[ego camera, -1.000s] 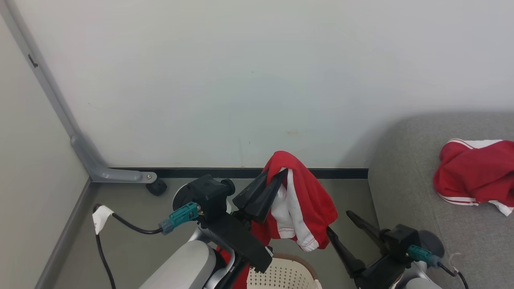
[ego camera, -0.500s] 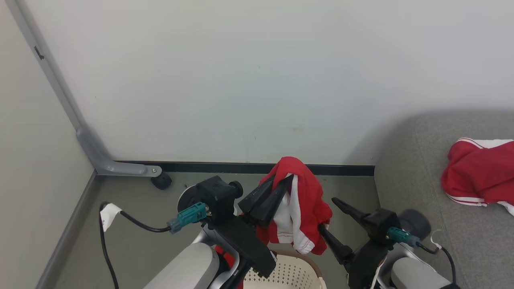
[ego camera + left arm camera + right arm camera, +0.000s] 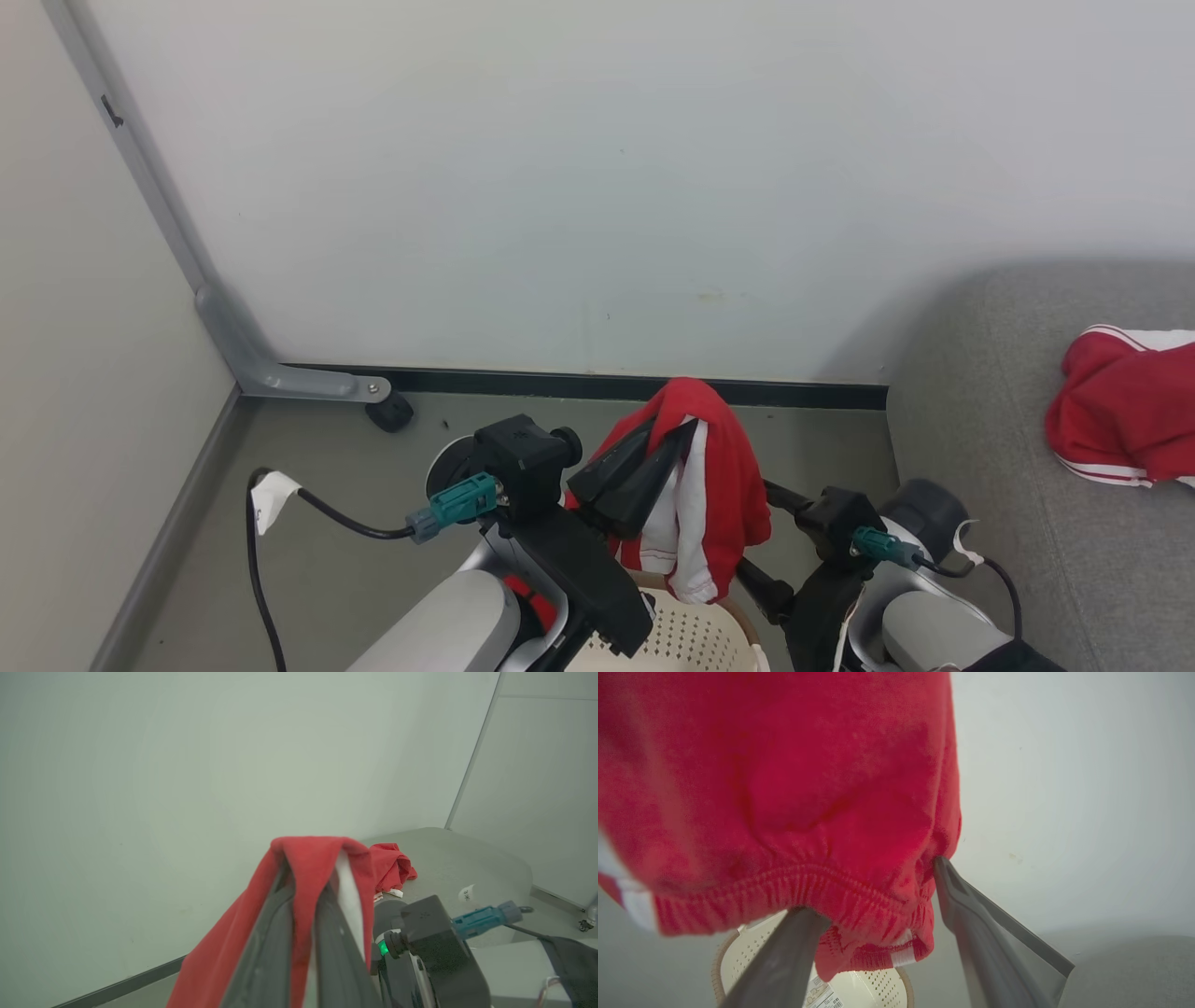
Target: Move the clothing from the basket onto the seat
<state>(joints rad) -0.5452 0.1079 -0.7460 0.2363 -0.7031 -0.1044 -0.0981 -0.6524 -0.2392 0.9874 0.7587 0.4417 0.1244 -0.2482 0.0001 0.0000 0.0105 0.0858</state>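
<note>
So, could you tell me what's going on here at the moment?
The robot is moving red sports clothing from a basket to a sofa seat. Its left gripper is shut on a red garment with white stripes, holding it up above the cream basket. The right gripper is open, its fingers spread either side of the garment's elastic hem. A second red garment already lies on the grey seat to the right.

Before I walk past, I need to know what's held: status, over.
Left gripper shut on red garment above basket. Right gripper open, fingers straddling hem, arm between garment and seat. Another garment on seat.
</note>
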